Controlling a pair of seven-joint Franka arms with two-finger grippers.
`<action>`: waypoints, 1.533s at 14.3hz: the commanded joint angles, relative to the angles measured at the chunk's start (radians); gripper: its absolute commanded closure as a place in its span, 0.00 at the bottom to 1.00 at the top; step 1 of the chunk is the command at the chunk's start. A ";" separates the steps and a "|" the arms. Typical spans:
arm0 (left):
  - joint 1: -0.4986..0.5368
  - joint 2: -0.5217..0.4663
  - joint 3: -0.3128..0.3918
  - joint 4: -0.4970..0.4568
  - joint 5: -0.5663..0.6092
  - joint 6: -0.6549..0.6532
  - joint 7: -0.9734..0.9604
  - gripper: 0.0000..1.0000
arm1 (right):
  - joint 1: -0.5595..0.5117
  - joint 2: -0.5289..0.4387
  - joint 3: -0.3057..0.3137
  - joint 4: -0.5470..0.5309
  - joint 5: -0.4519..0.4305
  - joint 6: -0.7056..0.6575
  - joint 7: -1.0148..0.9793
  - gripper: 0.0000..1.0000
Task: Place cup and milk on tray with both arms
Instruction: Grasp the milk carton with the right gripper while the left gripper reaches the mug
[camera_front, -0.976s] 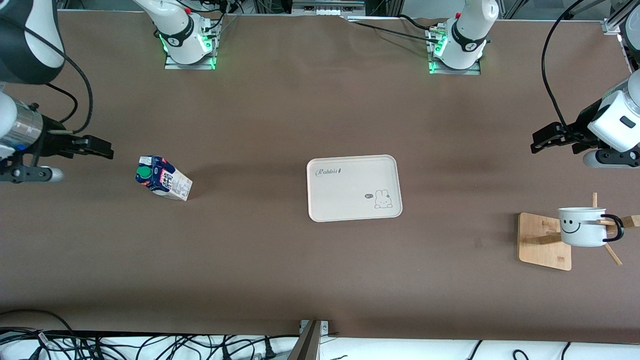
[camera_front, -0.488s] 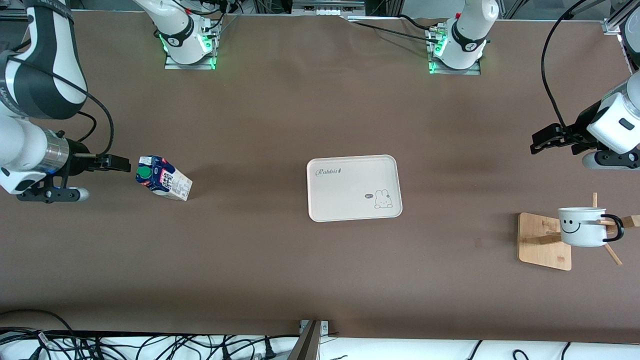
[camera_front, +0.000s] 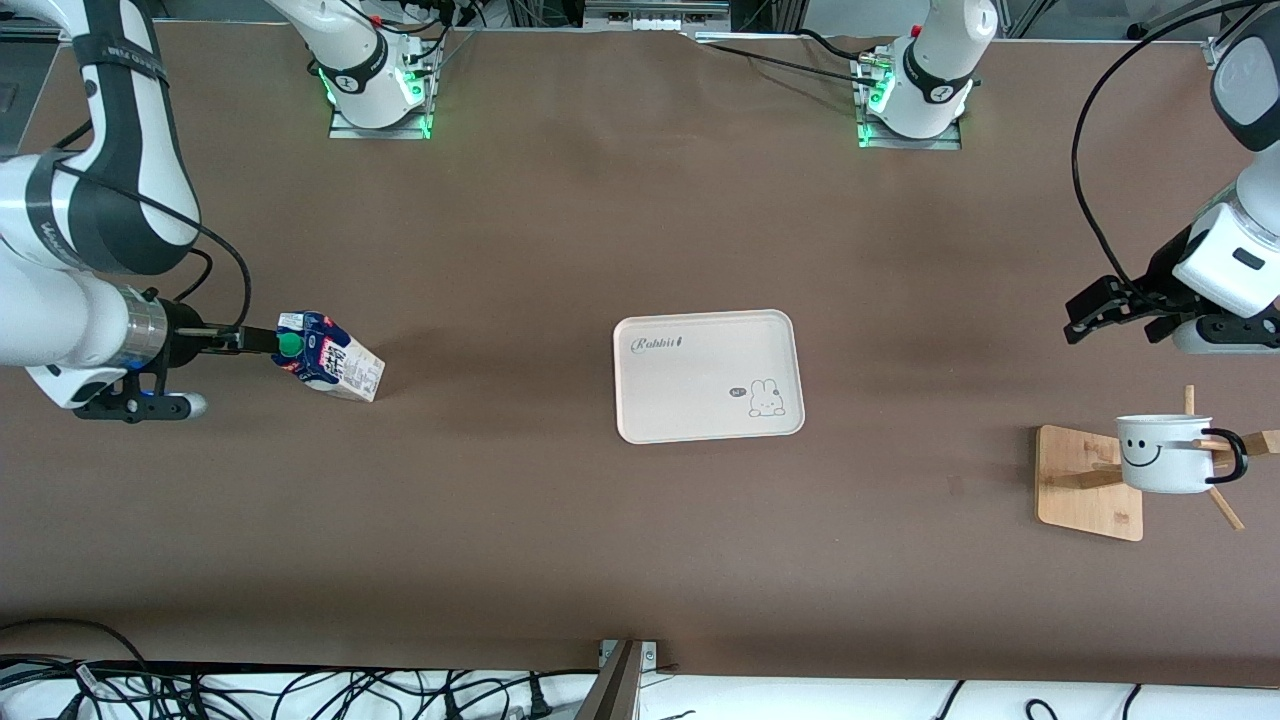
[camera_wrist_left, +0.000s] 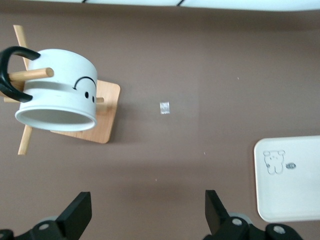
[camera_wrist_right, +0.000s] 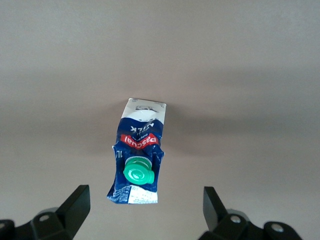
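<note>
Now I'm approaching: my right jaws (camera_front: 262, 340) gape wide over the milk carton (camera_front: 330, 357) at mid-left of frame, my left jaws (camera_front: 1105, 303) wide above the smiley mug (camera_front: 1165, 453) on its wooden stand (camera_front: 1085, 487). Next: descend, close. Tray (camera_front: 708, 375) sits centre desk.

The cream-white rectangular tray (camera_front: 700, 330) with rounded corners carries the script word "Rabbit" near one corner and, near the corner across from it, a small line drawing of a bunny beside a dark speech bubble whose writing is too small to read. The small dark blue gable-top milk carton (camera_wrist_right: 139, 160) with a round green cap shows the brand "Pascual" in white on a red band, seen upside down in the right wrist view; its other print cannot be made out. The white enamel mug (camera_front: 1165, 455) with a black handle bears a black smiley face and no lettering.
</note>
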 joint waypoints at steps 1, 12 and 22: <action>0.003 -0.098 0.014 -0.176 0.023 0.169 -0.008 0.00 | 0.001 0.002 0.001 -0.015 0.014 0.008 -0.001 0.00; -0.009 -0.059 0.064 -0.282 0.021 0.390 0.076 0.00 | 0.004 -0.002 0.004 -0.101 0.019 0.120 0.021 0.00; -0.011 0.074 0.103 -0.290 0.023 0.710 0.058 0.00 | 0.027 -0.004 0.017 -0.147 0.019 0.161 0.101 0.00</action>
